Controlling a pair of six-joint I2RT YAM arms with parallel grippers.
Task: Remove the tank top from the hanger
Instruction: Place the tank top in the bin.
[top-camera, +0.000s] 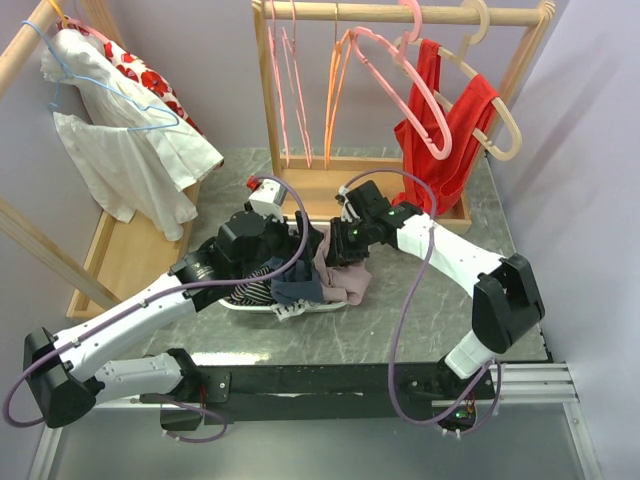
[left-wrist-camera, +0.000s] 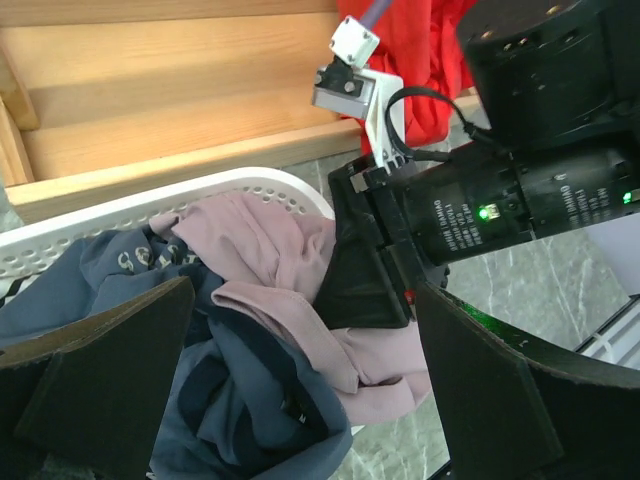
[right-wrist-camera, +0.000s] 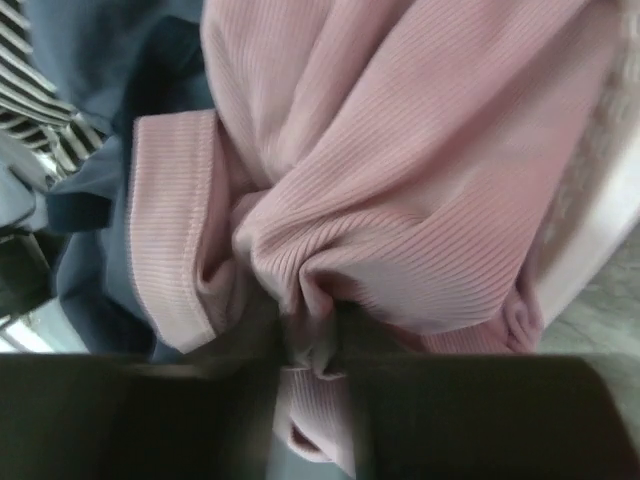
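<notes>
The pink ribbed tank top (top-camera: 348, 282) (left-wrist-camera: 265, 245) (right-wrist-camera: 400, 150) lies crumpled on other clothes in a white basket (top-camera: 300, 308) (left-wrist-camera: 200, 195), off any hanger. My right gripper (top-camera: 345, 248) (right-wrist-camera: 312, 340) points down into it, its fingers close together with a fold of pink cloth pinched between them. My left gripper (top-camera: 295, 262) (left-wrist-camera: 300, 390) stands wide open just left of it, over the blue cloth (left-wrist-camera: 240, 400), holding nothing. An empty pink hanger (top-camera: 425, 100) hangs on the wooden rack behind.
A red sleeveless top (top-camera: 440, 150) hangs on a beige hanger (top-camera: 500, 130) on the rack (top-camera: 400, 12), beside several bare pink and orange hangers (top-camera: 290, 90). A white and red-flowered garment (top-camera: 130, 130) hangs on the left rack. Striped cloth (right-wrist-camera: 30, 90) lies in the basket.
</notes>
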